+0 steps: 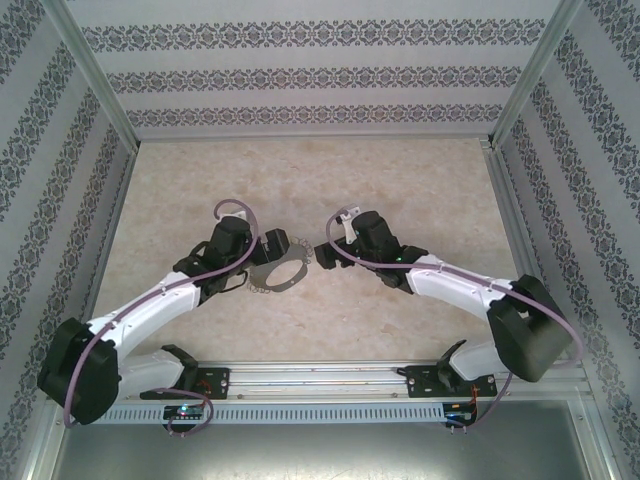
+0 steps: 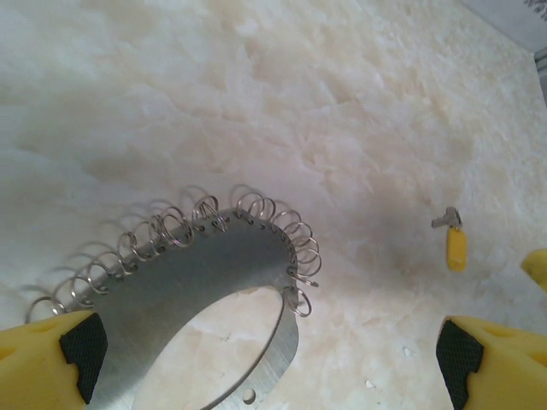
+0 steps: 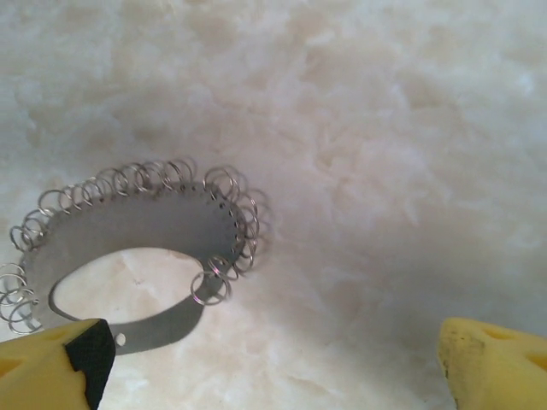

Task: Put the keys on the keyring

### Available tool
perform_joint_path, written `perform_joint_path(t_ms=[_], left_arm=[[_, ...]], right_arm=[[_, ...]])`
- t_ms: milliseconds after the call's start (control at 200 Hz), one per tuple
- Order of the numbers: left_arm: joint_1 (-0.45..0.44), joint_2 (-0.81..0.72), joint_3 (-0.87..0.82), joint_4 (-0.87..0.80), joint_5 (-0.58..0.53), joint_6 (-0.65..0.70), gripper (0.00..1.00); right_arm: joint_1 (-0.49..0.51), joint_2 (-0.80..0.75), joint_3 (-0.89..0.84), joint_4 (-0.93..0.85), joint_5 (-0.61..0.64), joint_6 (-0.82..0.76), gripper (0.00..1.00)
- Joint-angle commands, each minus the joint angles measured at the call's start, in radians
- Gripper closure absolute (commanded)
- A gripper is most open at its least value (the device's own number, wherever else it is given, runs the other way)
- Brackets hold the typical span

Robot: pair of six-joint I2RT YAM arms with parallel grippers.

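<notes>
The keyring (image 2: 184,273) is a flat grey metal hoop fringed with small silvery split rings, and it lies flat on the pale table. In the top view the keyring (image 1: 290,278) sits between both arms. My left gripper (image 2: 269,359) hangs open above the hoop's far left side, one yellow finger (image 2: 43,363) on each side of the view. The key (image 2: 457,247), tiny with a yellow head and short metal shank, lies loose on the table to the right of the hoop. My right gripper (image 3: 273,363) is open and empty, with the keyring (image 3: 128,226) at its left finger (image 3: 51,367).
The marbled tabletop (image 1: 300,180) is walled by patterned panels on the left, back and right. A metal rail (image 1: 330,378) with both arm bases runs along the near edge. A yellow fingertip (image 2: 537,269) of the right gripper pokes in beside the key.
</notes>
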Motion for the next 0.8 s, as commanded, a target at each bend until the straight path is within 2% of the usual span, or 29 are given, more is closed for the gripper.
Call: perform_joint_path(t_ms=[0, 95, 225, 370, 460, 560, 794], left_arm=[[0.030, -0.040, 0.024, -0.048, -0.030, 0.029, 0.00], [0.062, -0.059, 0.035, -0.060, -0.017, 0.042, 0.00], [0.124, -0.073, 0.057, -0.079, 0.005, 0.060, 0.00], [0.182, -0.090, 0.075, -0.085, 0.030, 0.064, 0.00], [0.205, -0.095, 0.083, -0.088, 0.044, 0.065, 0.00], [0.220, -0.096, 0.087, -0.089, 0.059, 0.066, 0.00], [0.236, -0.096, 0.089, -0.088, 0.073, 0.070, 0.00]], right_arm=[[0.012, -0.021, 0.001, -0.005, 0.000, -0.076, 0.02], [0.025, 0.008, 0.028, -0.016, -0.047, -0.105, 0.06], [0.061, 0.097, 0.095, -0.083, -0.095, -0.157, 0.25], [0.101, 0.205, 0.152, -0.131, -0.129, -0.217, 0.42], [0.117, 0.263, 0.181, -0.148, -0.134, -0.241, 0.49], [0.121, 0.310, 0.202, -0.147, -0.147, -0.250, 0.53], [0.121, 0.409, 0.264, -0.155, -0.164, -0.258, 0.55]])
